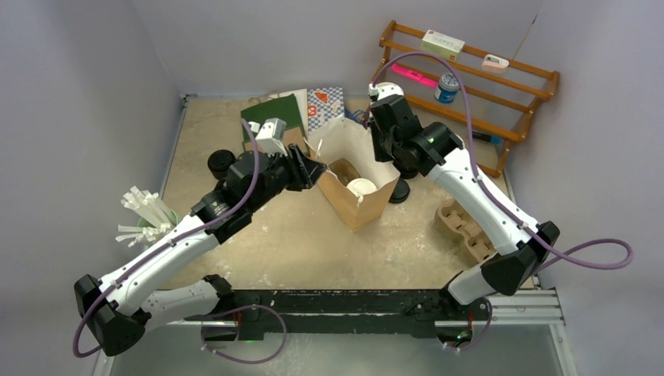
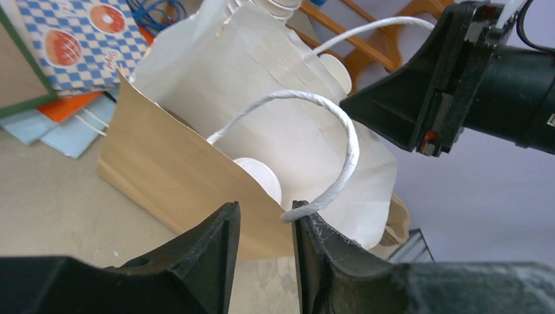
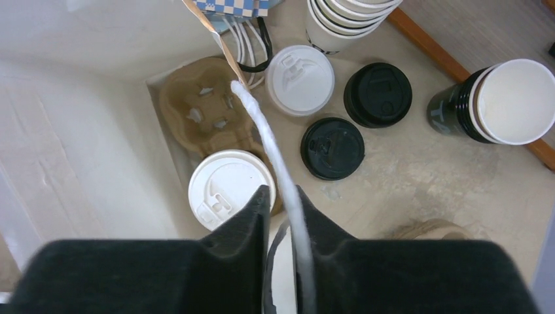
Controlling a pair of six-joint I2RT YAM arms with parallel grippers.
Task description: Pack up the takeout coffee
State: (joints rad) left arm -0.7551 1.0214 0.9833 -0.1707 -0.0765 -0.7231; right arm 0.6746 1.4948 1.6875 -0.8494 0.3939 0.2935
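Observation:
A brown paper bag [image 1: 368, 207] stands open mid-table. Inside it, a white-lidded takeout coffee [image 3: 231, 188] sits on a cardboard carrier [image 3: 203, 108]; the same lid [image 2: 262, 180] shows over the bag's near wall. My left gripper [image 2: 265, 209] is at the bag's left rim, jaws apart, one handle end touching its right fingertip. My right gripper [image 3: 283, 193] hangs over the bag's back edge, jaws close together around the white cord handle [image 3: 262, 124]; a pinch does not show. Right of the bag lie loose white and black cup [image 3: 300, 80] lids.
A dark lidless cup [image 3: 497, 101] and a stack of white cups [image 3: 343, 19] stand by the wooden rack [image 1: 470, 70]. A spare carrier [image 1: 466, 227] lies right, a holder of white sticks [image 1: 145, 211] left, a black-lidded cup [image 1: 221, 163] behind my left arm, and flat packets [image 1: 325, 102] at the back.

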